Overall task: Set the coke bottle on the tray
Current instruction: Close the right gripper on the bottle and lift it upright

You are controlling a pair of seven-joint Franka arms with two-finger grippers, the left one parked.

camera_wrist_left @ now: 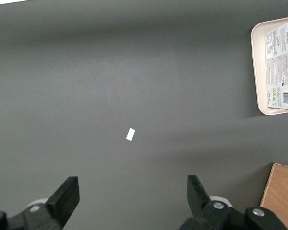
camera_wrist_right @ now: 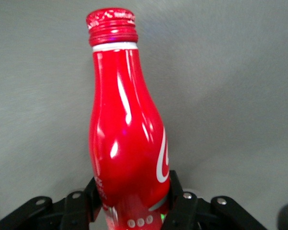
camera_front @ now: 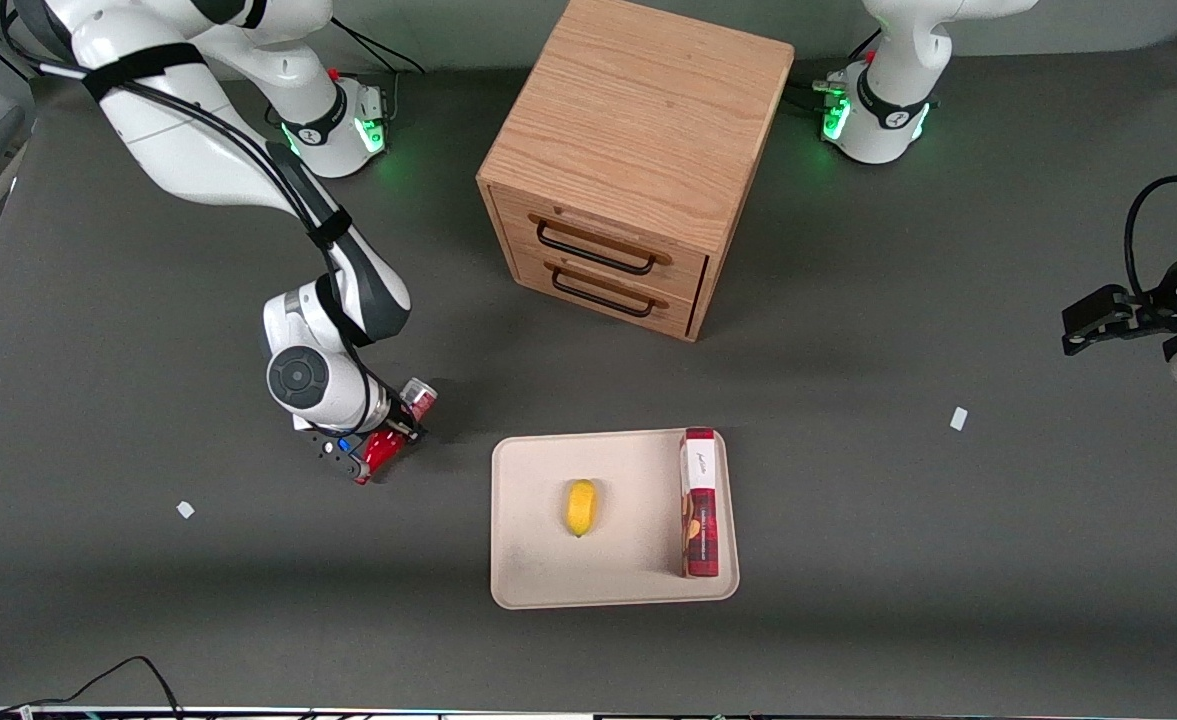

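My right gripper [camera_front: 388, 437] is shut on the coke bottle [camera_front: 385, 450], a small red bottle with white script. It holds the bottle tilted, close to the table, beside the tray toward the working arm's end. In the right wrist view the gripper [camera_wrist_right: 132, 194] clamps the bottle [camera_wrist_right: 127, 139] low on its body, with the red cap pointing away from the wrist. The beige tray [camera_front: 548, 575] lies nearer the front camera than the drawer cabinet. Its corner shows in the left wrist view [camera_wrist_left: 257, 76].
On the tray lie a small yellow fruit [camera_front: 580, 507] and a red-and-white box [camera_front: 699, 503], the box also in the left wrist view [camera_wrist_left: 281, 62]. A wooden two-drawer cabinet [camera_front: 638, 150] stands mid-table. White paper scraps [camera_front: 185, 509] [camera_front: 959, 418] lie on the dark mat.
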